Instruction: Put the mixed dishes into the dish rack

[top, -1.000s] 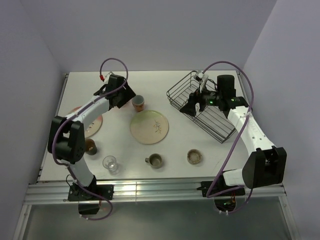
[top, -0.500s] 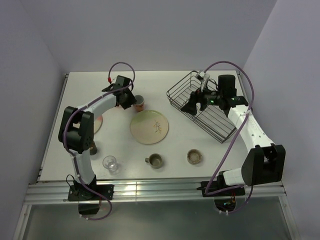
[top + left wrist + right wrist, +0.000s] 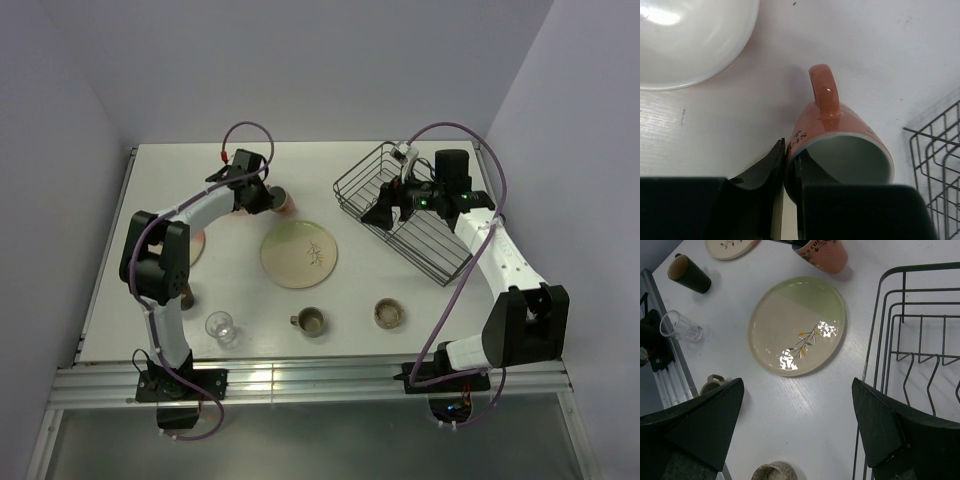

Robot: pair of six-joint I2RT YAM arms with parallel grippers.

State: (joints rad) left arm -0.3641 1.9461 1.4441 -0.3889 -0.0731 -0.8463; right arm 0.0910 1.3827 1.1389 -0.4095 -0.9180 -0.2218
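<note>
My left gripper (image 3: 790,156) is shut on the rim of the pink cup (image 3: 840,131), one finger inside and one outside. The cup leans over on the table, handle pointing away. From above, cup (image 3: 284,201) and left gripper (image 3: 268,199) are at the back, left of centre. The dish rack (image 3: 440,256) stands at the back right with nothing in it. My right gripper (image 3: 386,214) hangs open over the rack's near-left edge (image 3: 875,340). The cream-green plate (image 3: 298,254) lies mid-table. The pink-cream plate (image 3: 192,244) lies left, partly under the left arm.
Along the front stand a brown cup (image 3: 181,293), a clear glass (image 3: 220,326), a grey-green cup (image 3: 312,320) and a small speckled bowl (image 3: 389,314). The right wrist view shows the plate (image 3: 797,325), glass (image 3: 681,326) and speckled bowl (image 3: 774,471) below the open fingers.
The left gripper moved right to the pink cup and closed on its rim, and the cup has tipped over. The right arm has barely moved.
</note>
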